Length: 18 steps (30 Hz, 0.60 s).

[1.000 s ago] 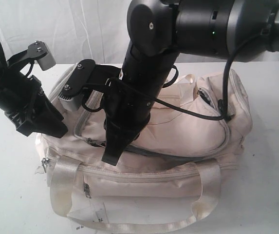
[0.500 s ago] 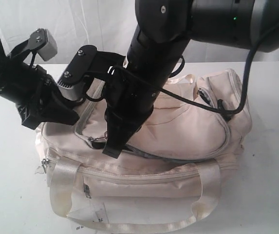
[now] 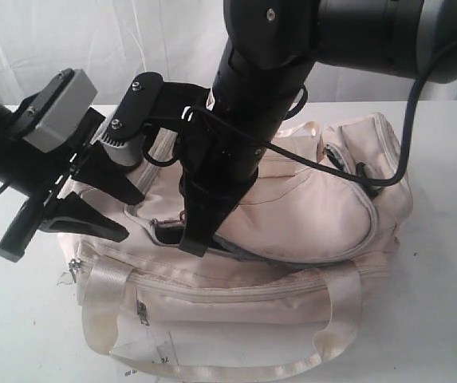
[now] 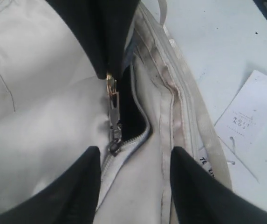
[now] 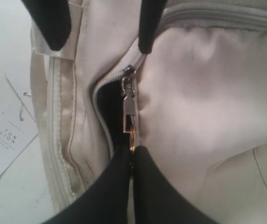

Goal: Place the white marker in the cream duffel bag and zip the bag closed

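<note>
The cream duffel bag (image 3: 316, 207) lies on the white table with its top zipper partly open, showing black lining (image 5: 110, 112). My right gripper (image 5: 133, 148) is shut on the metal zipper pull (image 5: 129, 112), reaching down over the bag's left half (image 3: 196, 243). The same pull (image 4: 113, 105) hangs from black fingertips in the left wrist view. My left gripper (image 4: 135, 151) is open, its jaws standing over the fabric at the zipper's closed end (image 3: 128, 215). The white marker is hidden.
A paper tag (image 4: 249, 116) lies on the table beside the bag, near the front handle (image 3: 104, 303). The right arm (image 3: 260, 96) crosses above the bag's middle. A white backdrop hangs behind the table.
My left gripper has turned and moved across to the bag's left end, close to the zipper slider. The right gripper has shifted slightly right, still holding the pull.
</note>
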### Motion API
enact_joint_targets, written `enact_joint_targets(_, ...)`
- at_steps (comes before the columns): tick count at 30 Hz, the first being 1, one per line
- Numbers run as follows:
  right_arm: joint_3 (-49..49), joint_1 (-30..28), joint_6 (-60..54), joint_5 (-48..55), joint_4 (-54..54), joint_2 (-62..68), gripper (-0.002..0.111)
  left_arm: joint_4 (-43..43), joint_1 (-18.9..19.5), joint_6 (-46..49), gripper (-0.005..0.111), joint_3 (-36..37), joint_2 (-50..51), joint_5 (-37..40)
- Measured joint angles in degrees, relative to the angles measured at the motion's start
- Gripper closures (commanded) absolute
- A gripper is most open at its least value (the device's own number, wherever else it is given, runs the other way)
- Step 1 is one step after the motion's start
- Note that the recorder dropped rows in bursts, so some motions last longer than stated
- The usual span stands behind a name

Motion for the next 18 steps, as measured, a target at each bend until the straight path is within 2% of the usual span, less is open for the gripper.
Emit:
enact_joint_targets(3, 0.00, 0.00, 0.00, 0.00, 0.00, 0.00, 0.108, 0.25, 0.00, 0.10, 0.050, 0.10, 0.00, -0.34)
enact_joint_targets(8, 0.00, 0.00, 0.00, 0.00, 0.00, 0.00, 0.108, -0.38, 0.00, 0.10, 0.029, 0.14, 0.00, -4.73)
enact_joint_targets(13, 0.00, 0.00, 0.00, -1.10, 0.00, 0.00, 0.108, -4.14, -0.34, 0.10, 0.029, 0.14, 0.00, -6.67)
enact_joint_targets(18, 0.00, 0.00, 0.00, -1.94, 0.00, 0.00, 0.108, -3.00, -2.67, 0.10, 0.029, 0.14, 1.02, -7.20)
